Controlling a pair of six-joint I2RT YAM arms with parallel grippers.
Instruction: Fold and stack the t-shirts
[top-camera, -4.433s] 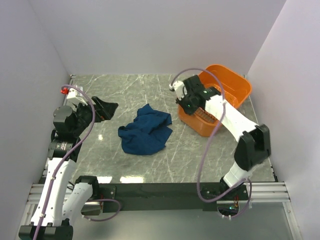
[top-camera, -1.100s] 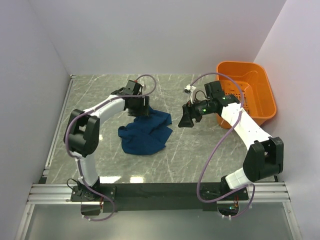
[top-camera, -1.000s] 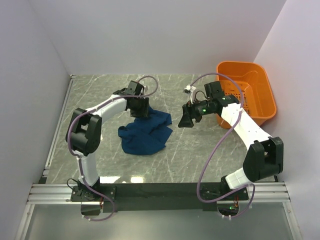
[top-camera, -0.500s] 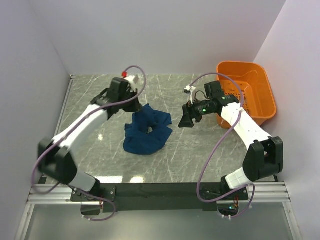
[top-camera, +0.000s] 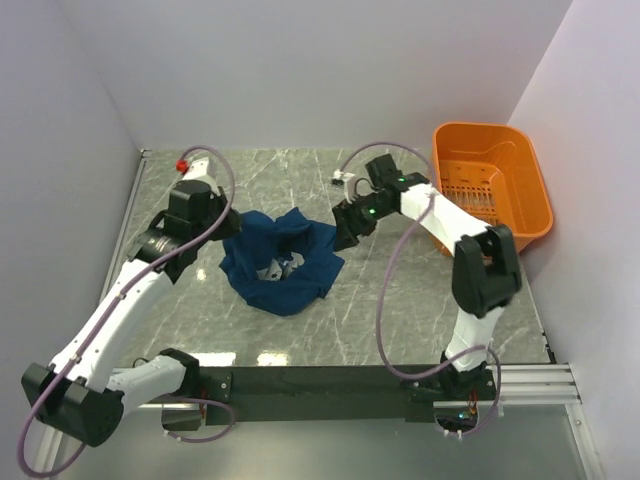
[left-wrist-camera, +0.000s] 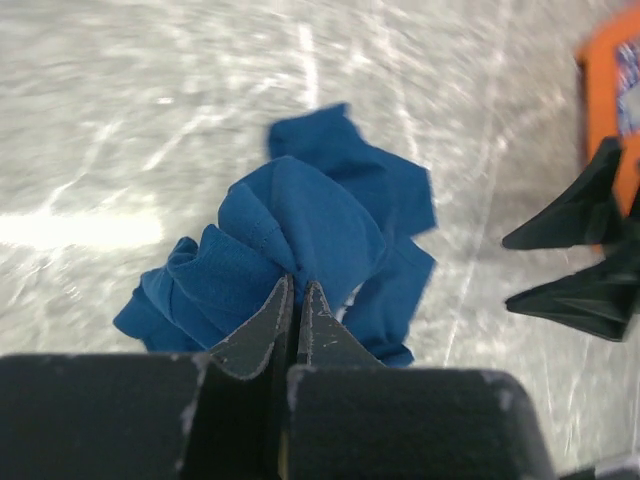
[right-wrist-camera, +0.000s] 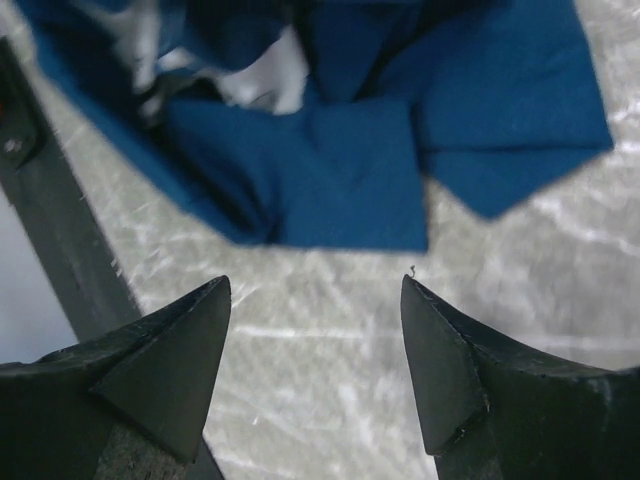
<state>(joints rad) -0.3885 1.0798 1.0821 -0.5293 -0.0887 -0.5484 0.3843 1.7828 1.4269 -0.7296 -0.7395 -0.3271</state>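
Note:
The dark blue t-shirt (top-camera: 285, 262) lies crumpled in the middle of the table, a patch of its pale print (top-camera: 274, 270) showing among the folds. My left gripper (top-camera: 235, 226) is shut on a bunched fold at the shirt's left side; in the left wrist view the fingertips (left-wrist-camera: 297, 287) pinch blue cloth (left-wrist-camera: 300, 215). My right gripper (top-camera: 344, 228) stands open just off the shirt's right edge. Seen from the right wrist, its jaws (right-wrist-camera: 315, 290) frame bare table, and the t-shirt (right-wrist-camera: 350, 170) lies just beyond them.
The orange basket (top-camera: 485, 127) stands at the back right, its corner (left-wrist-camera: 612, 62) showing in the left wrist view. White walls close the table on three sides. A black rail (top-camera: 330, 380) runs along the near edge.
My left gripper has shut on the shirt and drawn its edge leftward, opening the heap and baring the print. My right gripper has swung left from the basket side to the shirt's right edge.

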